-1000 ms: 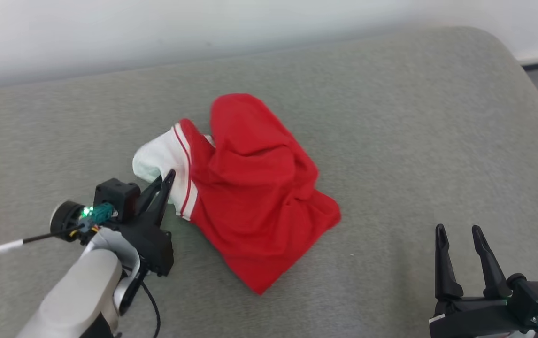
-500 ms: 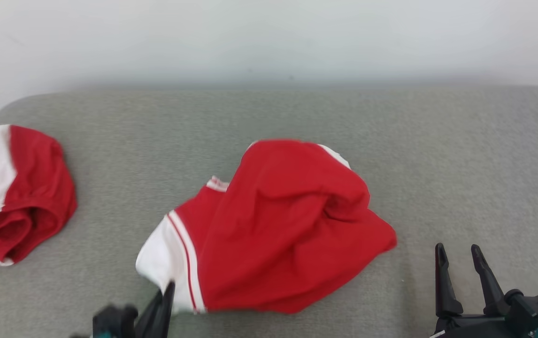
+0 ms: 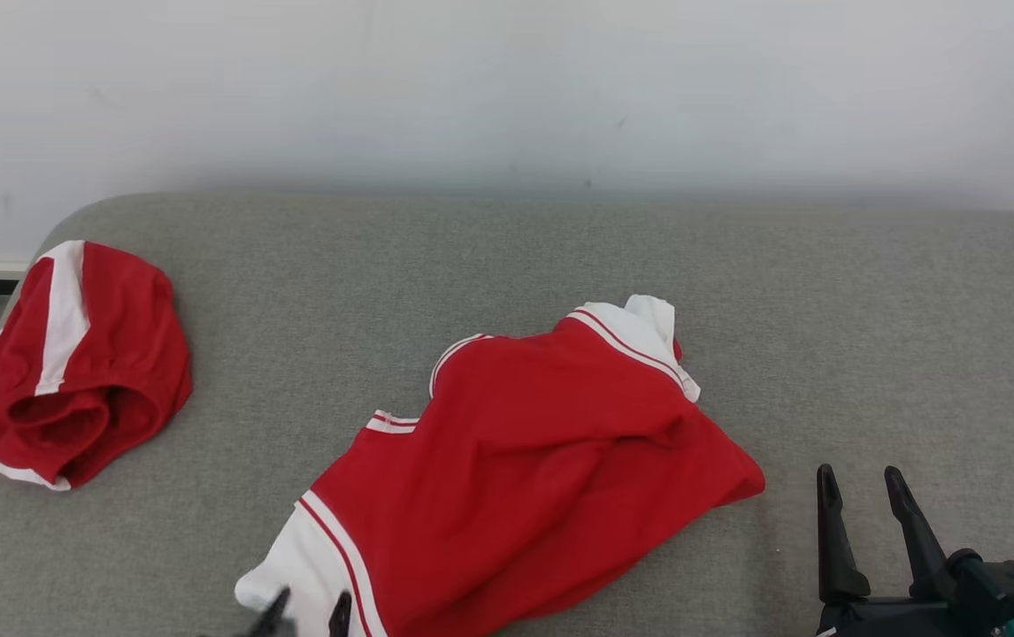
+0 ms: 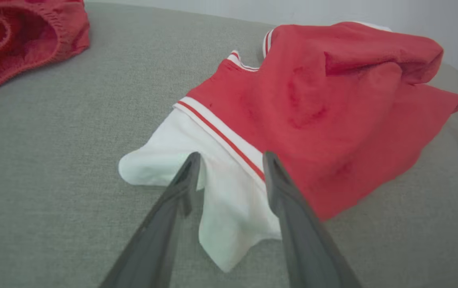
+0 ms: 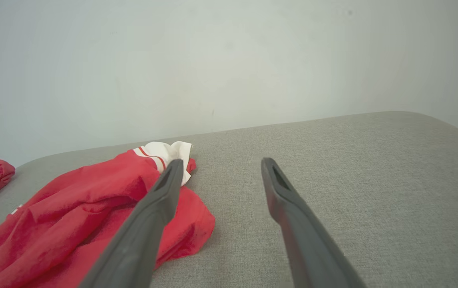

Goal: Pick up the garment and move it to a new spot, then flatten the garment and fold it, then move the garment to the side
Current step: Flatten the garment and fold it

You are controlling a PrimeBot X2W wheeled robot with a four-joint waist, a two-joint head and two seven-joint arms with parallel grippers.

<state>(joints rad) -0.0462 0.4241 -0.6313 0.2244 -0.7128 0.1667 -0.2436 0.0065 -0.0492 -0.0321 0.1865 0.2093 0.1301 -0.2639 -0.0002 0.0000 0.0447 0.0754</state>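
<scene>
The garment [image 3: 525, 478] is a red shirt with white, red-striped sleeves, lying rumpled on the grey cushioned surface [image 3: 507, 265]. One white sleeve [image 4: 181, 156] points at the near edge. My left gripper [image 3: 308, 612] stands open at the bottom edge of the head view. In the left wrist view the left gripper [image 4: 232, 156] has its fingers apart on either side of that sleeve, not clamping it. My right gripper [image 3: 858, 473] is open at the lower right, just right of the shirt's red hem. In the right wrist view the right gripper [image 5: 221, 162] holds nothing, and the garment [image 5: 93, 200] lies left of it.
A second red garment with a white stripe [image 3: 73, 363] sits bunched near the surface's left end; it is at the top left as the second garment [image 4: 17, 40] in the left wrist view. A pale wall [image 3: 507, 88] runs behind. Bare grey surface stretches right of the shirt.
The head camera has shifted, bringing in the second garment. My left gripper has gone from shut on the white sleeve to open, and the shirt now lies more spread out. The right gripper is unchanged.
</scene>
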